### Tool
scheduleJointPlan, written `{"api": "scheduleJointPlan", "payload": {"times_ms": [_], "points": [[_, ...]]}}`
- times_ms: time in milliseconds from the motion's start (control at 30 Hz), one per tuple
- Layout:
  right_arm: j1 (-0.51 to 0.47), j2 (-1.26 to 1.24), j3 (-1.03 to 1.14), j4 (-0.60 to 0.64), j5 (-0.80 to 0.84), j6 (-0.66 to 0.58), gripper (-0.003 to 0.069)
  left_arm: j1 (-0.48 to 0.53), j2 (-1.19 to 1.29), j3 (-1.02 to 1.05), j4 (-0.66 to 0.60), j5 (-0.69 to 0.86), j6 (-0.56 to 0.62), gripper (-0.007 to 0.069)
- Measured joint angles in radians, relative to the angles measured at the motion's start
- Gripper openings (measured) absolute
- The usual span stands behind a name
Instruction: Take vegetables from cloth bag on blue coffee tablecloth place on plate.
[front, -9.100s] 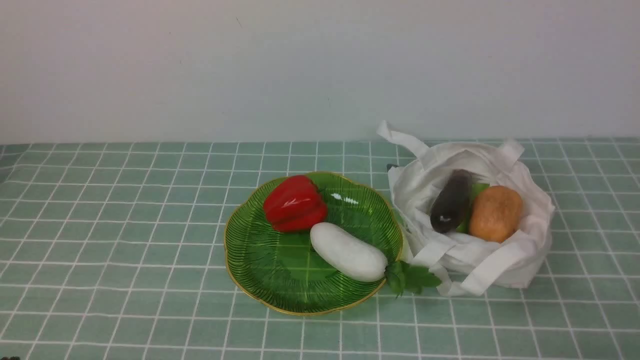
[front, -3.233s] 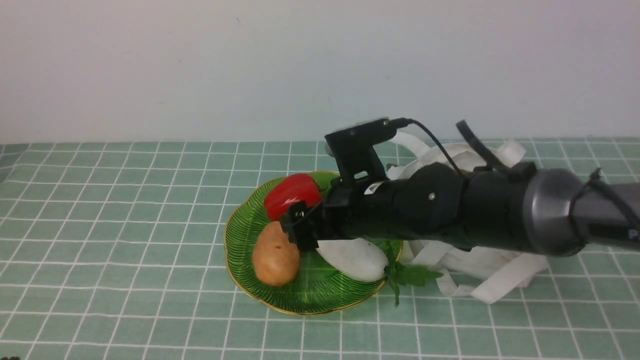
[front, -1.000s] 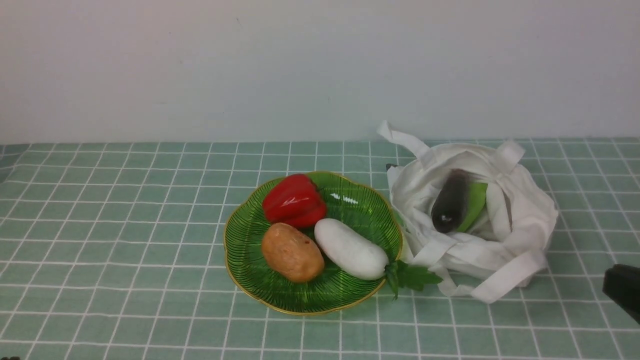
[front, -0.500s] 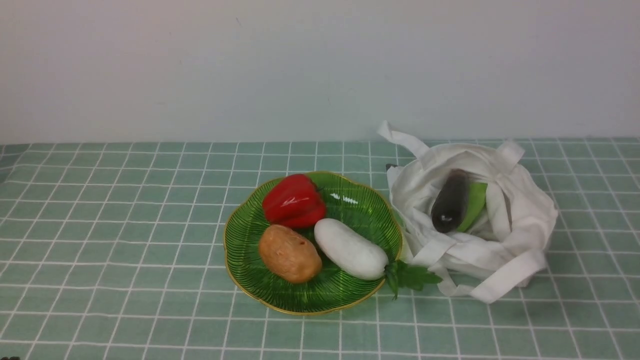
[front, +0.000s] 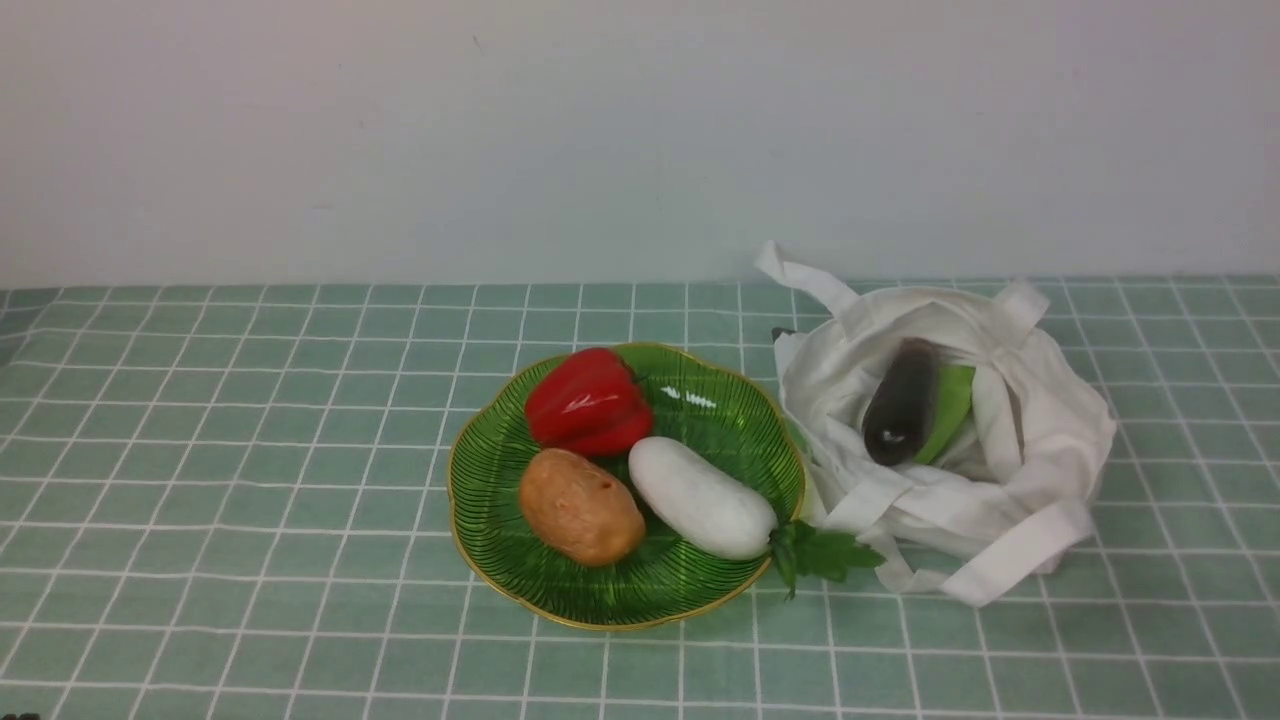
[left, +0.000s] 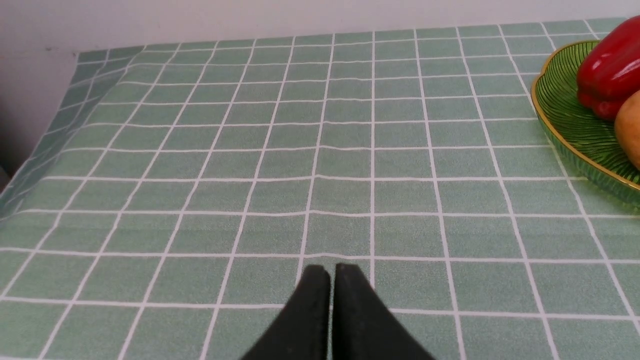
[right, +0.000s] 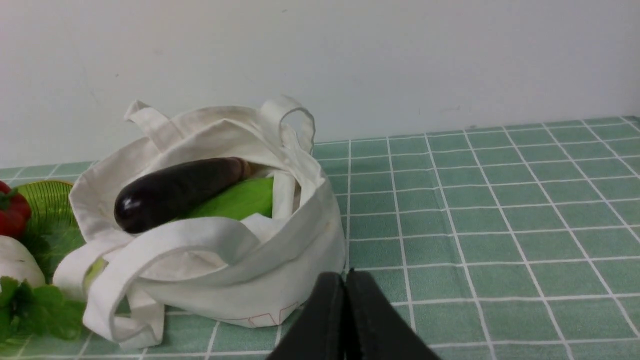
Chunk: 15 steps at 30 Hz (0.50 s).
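Observation:
On the green plate (front: 700, 400) lie a red pepper (front: 588, 402), an orange-brown potato (front: 581, 507) and a white radish (front: 700, 498) whose green leaves (front: 822, 553) hang over the rim. The white cloth bag (front: 1040, 470) stands to the plate's right on the teal checked tablecloth (front: 220, 450). Inside it a dark eggplant (front: 900, 402) rests on a green piece (front: 950, 398). Neither arm shows in the front view. My left gripper (left: 330, 272) is shut and empty over bare cloth left of the plate (left: 565, 125). My right gripper (right: 345, 276) is shut and empty, close to the bag (right: 240, 270).
A plain white wall runs along the back of the table. In the left wrist view the tablecloth (left: 75, 120) folds down over the table's left edge. Bare checked cloth lies left of the plate, in front of it and right of the bag.
The right arm set the potato on the plate, drew back and left the front view at the right. The potato has settled beside the radish.

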<state>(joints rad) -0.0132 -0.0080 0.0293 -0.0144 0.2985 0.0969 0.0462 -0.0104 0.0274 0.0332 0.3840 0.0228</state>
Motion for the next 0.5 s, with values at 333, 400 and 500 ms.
{"api": "scheduleJointPlan", "payload": {"times_ms": [333, 400, 500], "points": [[0.000, 0.000, 0.000, -0.002, 0.037, 0.000, -0.0015, 0.000, 0.000, 0.000, 0.000, 0.000, 0.000, -0.0008], [0.006, 0.000, -0.001, -0.002, 0.047, 0.000, -0.0015, 0.000, 0.000, 0.000, 0.000, 0.000, 0.000, -0.0008], [0.021, 0.000, -0.001, -0.002, 0.049, 0.000, -0.0015, 0.000, 0.000, 0.000, 0.000, 0.000, 0.000, -0.0008]]}}
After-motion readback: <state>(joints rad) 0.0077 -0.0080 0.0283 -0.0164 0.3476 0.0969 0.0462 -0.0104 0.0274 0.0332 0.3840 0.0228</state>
